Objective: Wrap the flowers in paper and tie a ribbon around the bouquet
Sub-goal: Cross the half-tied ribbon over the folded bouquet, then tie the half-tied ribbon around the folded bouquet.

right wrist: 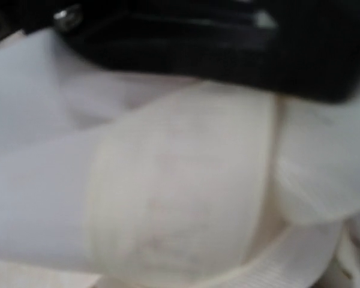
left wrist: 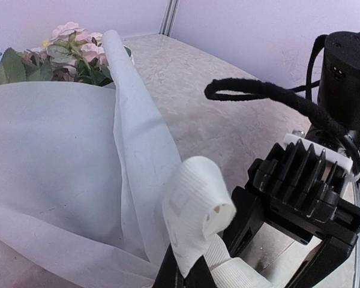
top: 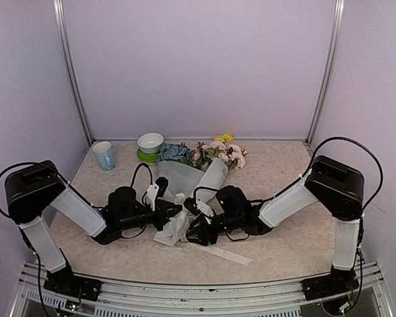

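Bouquet (top: 199, 173) lay on its side at mid worktop (top: 297, 251), blooms at the far end and the narrow end pointing toward the arm bases. Flowers (top: 219, 154), pink roses with blue and green beside them, showed out of the wide mouth of the paper (left wrist: 54, 150). One yellow bloom (top: 224, 138) sat just behind them. The paper was rolled loosely, and in the left wrist view one edge stood up as a long fold.

Left gripper (top: 173, 211) was at the narrow end of the cone. Its jaws were closed tight, and the ribbon (left wrist: 195, 207) rose from between them in a curled loop. A further length of ribbon lay flat on the worktop nearer the bases, running out to the right.

Right gripper (top: 197, 232) was just beside the left one, at the same end of the cone. In the left wrist view its jaws stood apart, white ribbon showed between them, and they were closing. The right wrist view was blurred and very close. It showed only a cream ribbon band over white paper, with a black part across the top.

Far left of the worktop held a blue cup (top: 104, 156) and a white bowl (top: 150, 142) on a green saucer (top: 144, 157). Both stood apart from the paper.
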